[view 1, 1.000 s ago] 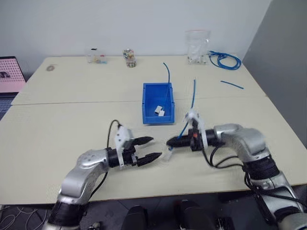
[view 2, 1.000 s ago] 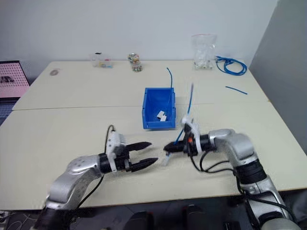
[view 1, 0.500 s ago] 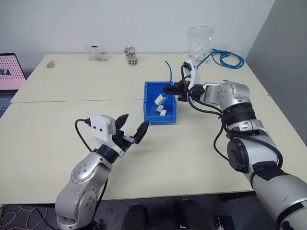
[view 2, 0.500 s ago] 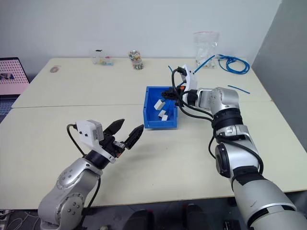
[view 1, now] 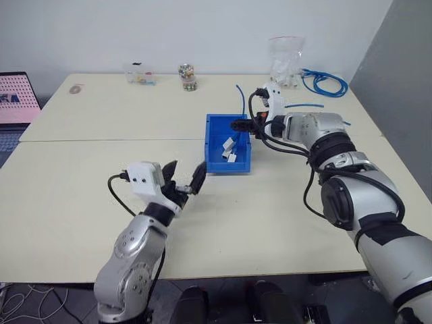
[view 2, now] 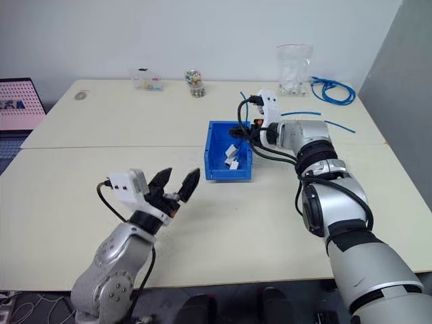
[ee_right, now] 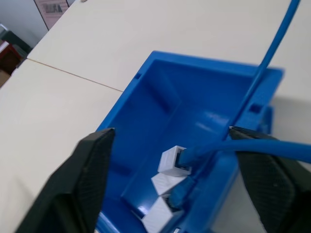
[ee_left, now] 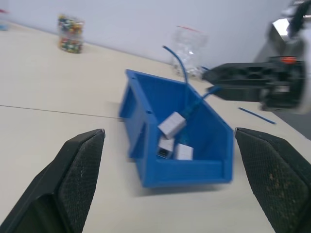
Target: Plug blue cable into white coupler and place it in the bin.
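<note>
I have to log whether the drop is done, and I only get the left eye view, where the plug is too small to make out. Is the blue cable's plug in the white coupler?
Observer: Yes. In the right wrist view the blue cable ends in the white coupler, and the plug looks seated.
Operator: Is that coupler down in the bin?
Observer: It is inside the bin, resting on two other white couplers.
Operator: And the right fingers?
Observer: The right gripper stands wide open, with the cable across one finger, not pinching it.
</note>
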Tool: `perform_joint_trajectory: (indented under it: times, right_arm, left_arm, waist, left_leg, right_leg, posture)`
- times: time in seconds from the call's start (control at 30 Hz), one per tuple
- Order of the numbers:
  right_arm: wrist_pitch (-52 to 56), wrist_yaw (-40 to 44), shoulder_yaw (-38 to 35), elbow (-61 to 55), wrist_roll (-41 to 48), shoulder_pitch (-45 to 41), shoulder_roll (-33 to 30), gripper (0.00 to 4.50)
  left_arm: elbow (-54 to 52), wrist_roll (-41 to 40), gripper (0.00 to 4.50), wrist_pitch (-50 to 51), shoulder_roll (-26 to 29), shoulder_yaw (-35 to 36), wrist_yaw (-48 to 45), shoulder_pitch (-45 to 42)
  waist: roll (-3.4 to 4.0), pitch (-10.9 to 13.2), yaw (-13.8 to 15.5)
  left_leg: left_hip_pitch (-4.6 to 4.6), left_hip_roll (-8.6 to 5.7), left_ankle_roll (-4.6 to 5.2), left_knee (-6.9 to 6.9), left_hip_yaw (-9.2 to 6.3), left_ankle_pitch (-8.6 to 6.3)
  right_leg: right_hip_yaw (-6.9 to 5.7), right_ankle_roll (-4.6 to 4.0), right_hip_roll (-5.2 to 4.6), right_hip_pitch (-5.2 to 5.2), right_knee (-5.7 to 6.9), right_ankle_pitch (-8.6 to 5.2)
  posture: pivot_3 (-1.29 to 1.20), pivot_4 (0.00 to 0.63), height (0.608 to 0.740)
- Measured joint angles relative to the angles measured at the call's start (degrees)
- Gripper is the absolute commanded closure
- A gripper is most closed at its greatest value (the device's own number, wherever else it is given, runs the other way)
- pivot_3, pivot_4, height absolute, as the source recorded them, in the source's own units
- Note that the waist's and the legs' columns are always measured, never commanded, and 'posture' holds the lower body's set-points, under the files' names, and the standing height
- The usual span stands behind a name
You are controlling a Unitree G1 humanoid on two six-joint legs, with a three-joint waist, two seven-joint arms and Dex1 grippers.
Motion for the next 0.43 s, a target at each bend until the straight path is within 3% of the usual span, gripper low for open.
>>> perform_joint_trajectory:
  times: [0.17,0.33,0.43]
  right_arm:
    - [7.43,5.78,3.61,-24.09,-0.04,10.61,-7.71,0.18]
    - [7.66,4.89,3.76,-51.28,1.00,36.84,-11.64,0.18]
    - [5.92,-0.64,2.84,-59.79,0.57,49.85,-9.26,0.18]
  left_arm:
    - [3.15,0.69,0.00,1.22,1.19,1.29,1.47,-0.16]
    - [5.64,3.61,0.00,-0.54,2.18,1.48,1.66,2.08]
    - [6.96,5.41,0.00,-2.25,2.28,1.35,1.55,4.48]
  waist:
    - [-0.01,-0.01,0.16]
    - [-0.08,-0.06,0.17]
    - [-0.01,0.05,-0.19]
  left_leg:
    - [-0.05,0.03,-0.03,-0.06,-0.09,-0.02]
    - [-0.06,0.17,-0.15,-0.11,-0.08,-0.09]
    - [-0.04,0.13,-0.17,-0.05,0.02,-0.09]
  right_leg:
    - [-0.05,0.00,-0.03,0.01,-0.05,0.00]
    - [0.01,0.03,-0.08,-0.01,-0.10,-0.06]
    - [0.12,0.24,-0.07,-0.09,0.04,-0.18]
  posture:
    - [0.00,0.150,0.740]
    - [0.00,0.150,0.740]
    - [0.00,0.150,0.740]
